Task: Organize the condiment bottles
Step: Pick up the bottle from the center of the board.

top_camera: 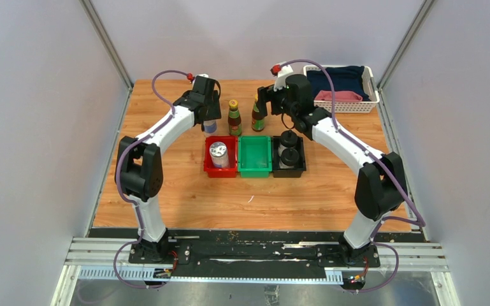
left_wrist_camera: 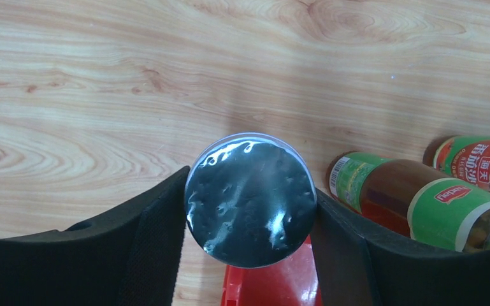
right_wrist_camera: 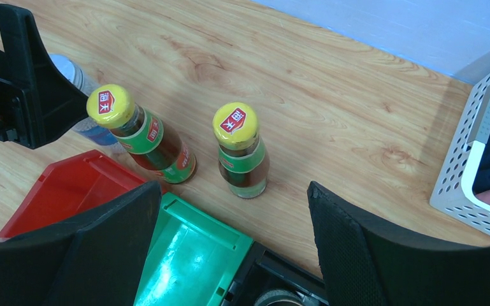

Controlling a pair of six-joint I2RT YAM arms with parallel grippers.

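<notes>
Black fingers (left_wrist_camera: 146, 242) of the left gripper (left_wrist_camera: 250, 191) fill the bottom of the left wrist view. They are closed against both sides of a silver-lidded jar (left_wrist_camera: 250, 210), which stands upright on the wooden table (left_wrist_camera: 102, 95) with its shiny lid at frame centre. Below the jar, part of the red bin (left_wrist_camera: 274, 287) shows at the bottom edge. The first brown bottle (left_wrist_camera: 414, 201) and, behind it, the second brown bottle (left_wrist_camera: 478, 159) enter from the right edge.

Right gripper (right_wrist_camera: 232, 191): jaws wide apart, holding nothing, hanging above the table. In its wrist view both yellow-capped brown bottles stand upright, near each other but apart, at left of centre and at centre, just beyond the bins.

Top view: three bins stand side by side in a row at frame centre, the red bin on the left, the green bin (top_camera: 255, 172) in the middle and the black bin (top_camera: 291, 173) on the right. A second silver-lidded jar (top_camera: 218, 153) stands in the red bin. Two black-capped bottles (top_camera: 288, 139) stand in the black bin, one behind the other. A white basket (top_camera: 371, 105) at upper right holds dark blue and pink cloth.
</notes>
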